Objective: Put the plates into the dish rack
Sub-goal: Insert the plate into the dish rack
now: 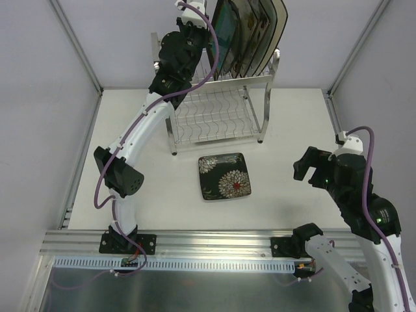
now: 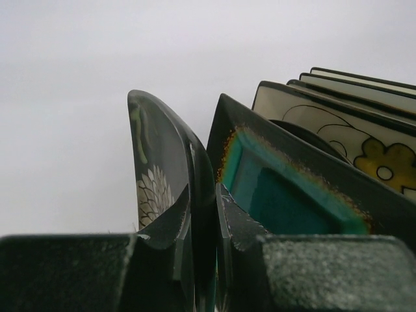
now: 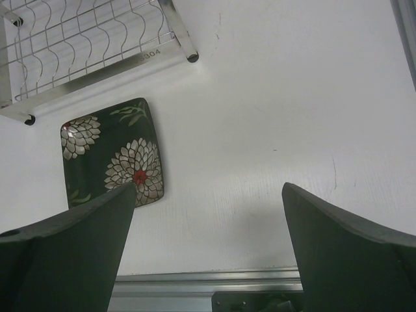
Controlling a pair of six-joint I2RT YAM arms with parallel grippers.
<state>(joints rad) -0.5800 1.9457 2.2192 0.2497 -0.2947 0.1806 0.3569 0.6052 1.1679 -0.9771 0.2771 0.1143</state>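
The chrome dish rack [image 1: 218, 112] stands at the back of the table, and its corner shows in the right wrist view [image 3: 84, 45]. Several plates stand on edge in its top tier, among them a black and teal one [image 1: 225, 31] [image 2: 286, 198] and a cream flowered one [image 2: 370, 153]. My left gripper [image 1: 194, 27] [image 2: 203, 195] is up at the left end of that row, shut on the rim of a dark plate with white flowers [image 2: 159, 166] held upright beside the teal one. Another dark white-flowered plate [image 1: 225, 176] [image 3: 110, 153] lies flat on the table. My right gripper [image 1: 308, 166] [image 3: 208, 187] hangs open to its right, holding nothing.
An aluminium rail [image 1: 214, 242] runs along the table's near edge, with both arm bases on it. Grey enclosure walls and slanted frame posts [image 1: 77, 45] close in the sides and back. The rack's lower wire shelf [image 1: 208, 120] holds nothing.
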